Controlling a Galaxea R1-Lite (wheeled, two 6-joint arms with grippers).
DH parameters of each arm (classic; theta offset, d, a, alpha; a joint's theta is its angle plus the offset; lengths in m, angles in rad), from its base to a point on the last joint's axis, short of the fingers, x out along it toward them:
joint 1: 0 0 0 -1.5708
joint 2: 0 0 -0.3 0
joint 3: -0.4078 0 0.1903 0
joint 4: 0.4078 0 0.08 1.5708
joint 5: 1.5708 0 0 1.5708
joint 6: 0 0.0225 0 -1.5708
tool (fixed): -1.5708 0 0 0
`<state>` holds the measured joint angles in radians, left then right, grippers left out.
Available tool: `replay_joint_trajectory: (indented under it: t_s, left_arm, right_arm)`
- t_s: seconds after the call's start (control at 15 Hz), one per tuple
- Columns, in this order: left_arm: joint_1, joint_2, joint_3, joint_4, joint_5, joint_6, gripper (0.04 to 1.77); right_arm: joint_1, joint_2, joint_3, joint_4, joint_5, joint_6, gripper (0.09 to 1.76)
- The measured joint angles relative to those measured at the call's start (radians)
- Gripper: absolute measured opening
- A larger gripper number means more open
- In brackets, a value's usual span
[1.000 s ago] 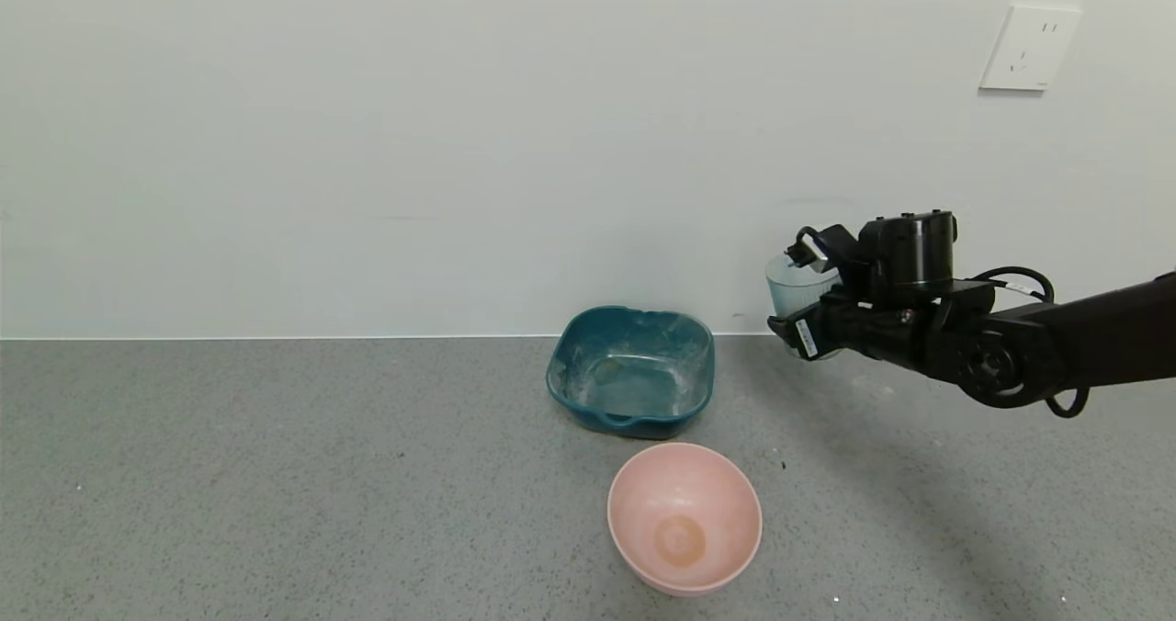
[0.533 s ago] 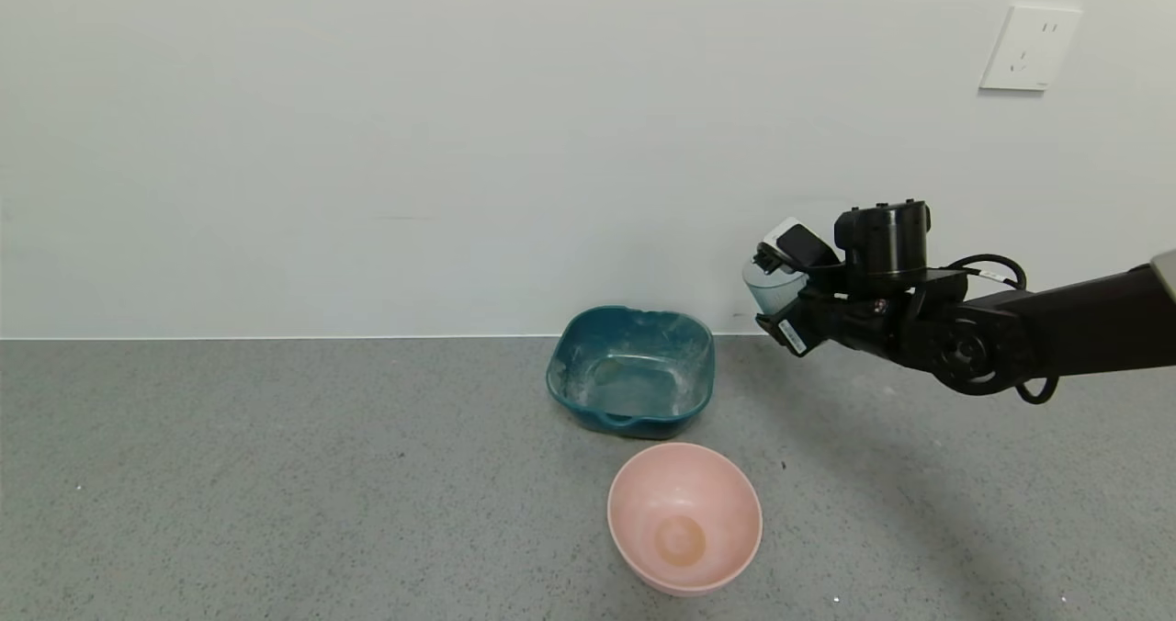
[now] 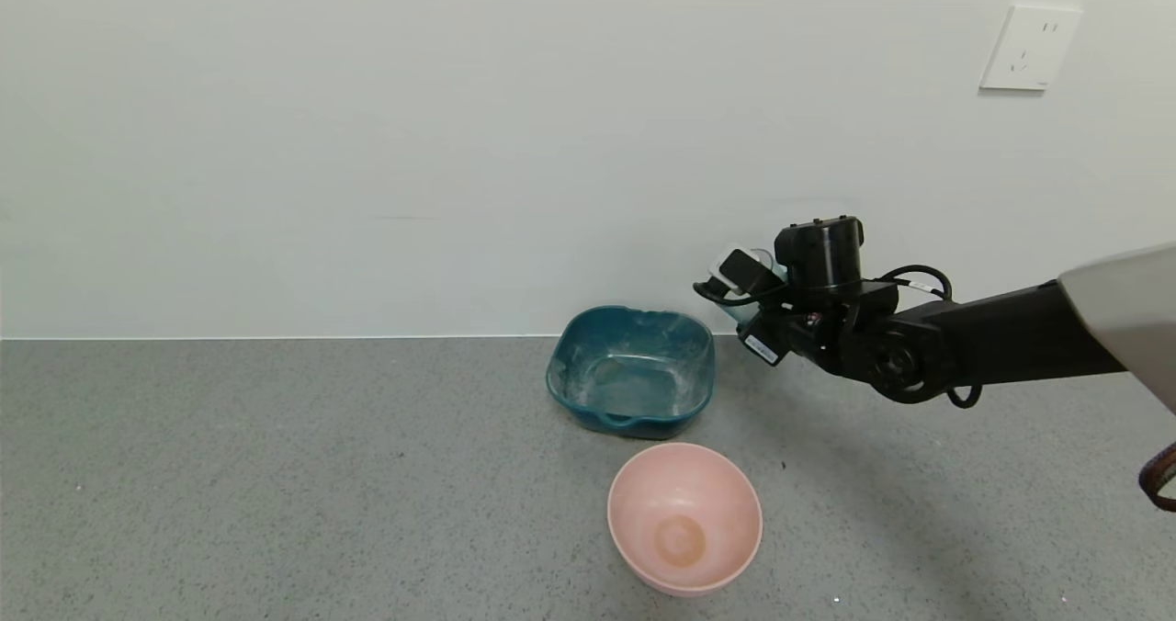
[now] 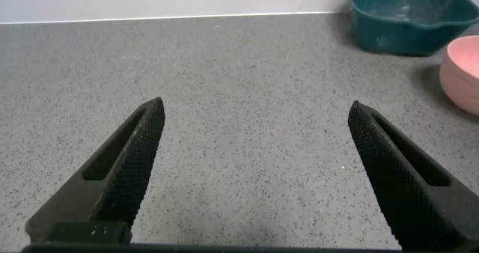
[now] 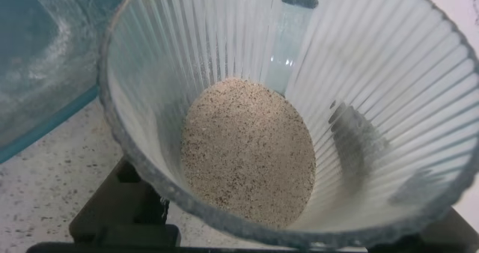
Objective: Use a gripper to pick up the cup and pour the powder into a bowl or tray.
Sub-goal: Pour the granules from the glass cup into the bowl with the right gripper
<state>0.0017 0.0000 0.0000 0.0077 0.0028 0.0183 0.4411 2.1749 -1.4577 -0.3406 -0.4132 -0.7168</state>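
Here, a speckled grey bench (image 3: pixel 276 474) is meeting a pale wall (image 3: pixel 367 143); the right claw (image 3: pixel 746 313) is gripping the cup (image 5: pixel 299 96) of powder (image 5: pixel 247 152) above the bench, beside the teal tray (image 3: pixel 632 370); the left claw (image 4: pixel 254 171) is hanging wide open, empty.

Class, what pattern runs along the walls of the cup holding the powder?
Fine vertical ribs on the translucent cup, fanning out above the powder; the right wrist view shows it best.
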Motion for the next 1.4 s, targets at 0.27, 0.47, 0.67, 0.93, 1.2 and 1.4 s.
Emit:
replay_joint_trajectory:
  t_s: [0.27,0.47,0.67,0.93,1.2,1.4]
  left_arm:
    - [0.000,0.000,0.000,0.000,0.000,0.000,1.76]
    - [-0.001,0.000,0.000,0.000,0.000,0.000,1.76]
    - [0.000,0.000,0.000,0.000,0.000,0.000,1.76]
    - [0.000,0.000,0.000,0.000,0.000,0.000,1.76]
    - [0.000,0.000,0.000,0.000,0.000,0.000,1.76]
    - [0.000,0.000,0.000,0.000,0.000,0.000,1.76]
  right_arm:
    - [0.026,0.025,-0.014,0.001,-0.095,-0.110,1.37]
    - [0.040,0.041,-0.029,-0.010,-0.135,-0.188,1.37]
    - [0.049,0.051,-0.044,-0.010,-0.173,-0.263,1.37]
    - [0.057,0.084,-0.100,-0.014,-0.193,-0.349,1.37]
    - [0.071,0.121,-0.148,-0.015,-0.193,-0.455,1.37]
    - [0.079,0.137,-0.154,-0.017,-0.194,-0.542,1.37]
